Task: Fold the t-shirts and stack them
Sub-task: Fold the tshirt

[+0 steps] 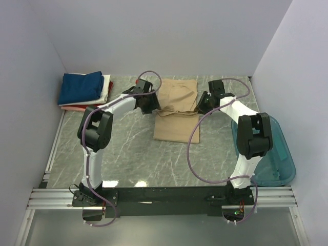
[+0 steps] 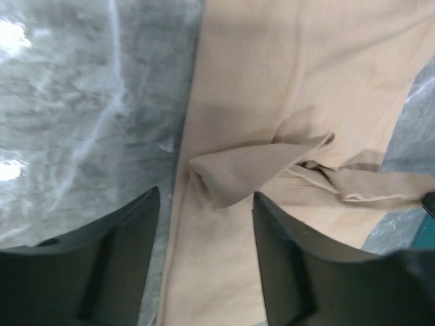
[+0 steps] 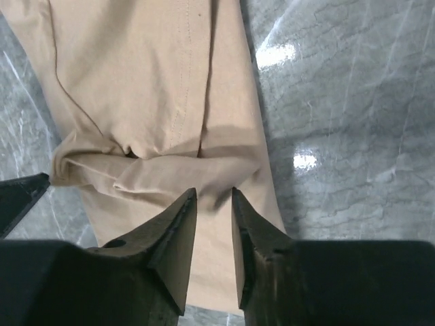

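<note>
A tan t-shirt [image 1: 177, 110] lies part-folded on the marble table [image 1: 133, 154], with a bunched crease across its middle. My left gripper [image 1: 149, 104] hovers over the shirt's left edge. In the left wrist view this gripper [image 2: 206, 197] is open, and a loose folded corner of the tan shirt [image 2: 238, 173] lies just past the fingertips. My right gripper [image 1: 204, 104] is at the shirt's right edge. In the right wrist view it [image 3: 213, 195] stands slightly open above the tan shirt [image 3: 156, 81], with nothing pinched. Folded t-shirts are stacked at the back left, a navy one [image 1: 80, 87] on top.
A teal translucent tub [image 1: 279, 159] sits at the right edge of the table beside the right arm. White and red folded edges [image 1: 106, 88] show under the navy shirt. White walls close in the back and both sides.
</note>
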Controlling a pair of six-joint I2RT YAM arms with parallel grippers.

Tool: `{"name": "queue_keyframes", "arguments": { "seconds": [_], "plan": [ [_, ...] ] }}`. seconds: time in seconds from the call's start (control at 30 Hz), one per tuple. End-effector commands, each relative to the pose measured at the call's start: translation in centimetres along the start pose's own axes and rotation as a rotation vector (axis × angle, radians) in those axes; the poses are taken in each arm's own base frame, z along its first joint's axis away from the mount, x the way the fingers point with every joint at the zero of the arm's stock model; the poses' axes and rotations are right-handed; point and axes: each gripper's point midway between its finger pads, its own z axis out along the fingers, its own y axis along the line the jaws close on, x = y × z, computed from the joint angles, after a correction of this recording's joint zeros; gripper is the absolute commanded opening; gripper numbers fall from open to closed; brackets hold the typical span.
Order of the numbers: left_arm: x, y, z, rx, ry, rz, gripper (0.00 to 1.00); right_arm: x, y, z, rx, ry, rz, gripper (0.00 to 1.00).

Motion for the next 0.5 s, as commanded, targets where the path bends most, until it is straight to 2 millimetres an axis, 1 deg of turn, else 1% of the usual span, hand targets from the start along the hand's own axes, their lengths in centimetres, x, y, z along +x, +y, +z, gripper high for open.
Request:
{"name": "queue_keyframes", "arguments": {
  "seconds": [0.0, 0.03, 0.07, 0.1, 0.13, 0.17, 0.2, 0.23, 0.27, 0.3, 0.33, 0.37, 0.4, 0.43, 0.47],
  "plan": [
    [-3.4, -2.6, -3.5, 0.077, -0.105, 0.043, 0.63, -2.1, 1.2, -2.0, -0.03, -0.071, -0.025, 0.38],
    [-3.7, -2.7, -4.3, 0.077, -0.121, 0.05, 0.64, -1.8, 0.8, -2.1, -0.019, -0.071, -0.024, 0.4],
    [-3.8, -2.8, -4.7, 0.082, -0.127, 0.049, 0.63, -1.8, 0.7, -2.3, -0.011, -0.076, -0.025, 0.4],
    [-3.9, -3.2, -5.1, 0.099, -0.134, 0.048, 0.62, -2.3, 0.5, -2.9, 0.006, -0.105, -0.026, 0.4],
    [-3.2, -2.8, -5.1, 0.099, -0.122, 0.038, 0.59, -2.1, 0.2, -3.1, 0.015, -0.109, -0.024, 0.4],
    [-3.1, -3.2, -5.9, 0.117, -0.128, 0.035, 0.56, -2.1, 0.2, -3.4, 0.02, -0.116, -0.027, 0.4],
    [-2.7, -3.3, -6.0, 0.125, -0.127, 0.033, 0.54, -2.3, 0.5, -4.2, 0.01, -0.133, -0.029, 0.4],
    [-2.0, -3.0, -5.9, 0.128, -0.12, 0.034, 0.46, -1.8, 0.4, -4.2, 0.008, -0.129, -0.034, 0.4],
    [-1.9, -3.2, -6.3, 0.132, -0.126, 0.034, 0.42, -1.5, 1.0, -4.6, -0.005, -0.133, -0.045, 0.4],
    [-1.2, -3.5, -6.3, 0.137, -0.118, 0.042, 0.39, -1.1, 1.1, -4.6, -0.007, -0.129, -0.05, 0.4],
    [-0.5, -3.4, -6.1, 0.137, -0.107, 0.046, 0.33, -0.5, 1.0, -4.6, -0.002, -0.126, -0.055, 0.4],
    [-0.1, -3.5, -6.0, 0.137, -0.101, 0.049, 0.29, 0.0, 1.8, -4.9, -0.018, -0.128, -0.065, 0.4],
    [0.8, -3.9, -5.8, 0.137, -0.086, 0.057, 0.26, 0.7, 1.6, -4.7, -0.016, -0.119, -0.07, 0.41],
    [1.2, -3.9, -5.6, 0.136, -0.076, 0.06, 0.22, 0.9, 1.7, -4.8, -0.016, -0.129, -0.072, 0.47],
    [1.7, -4.0, -5.4, 0.136, -0.067, 0.068, 0.2, 1.1, 1.8, -5.0, -0.021, -0.135, -0.074, 0.54]
  ]
}}
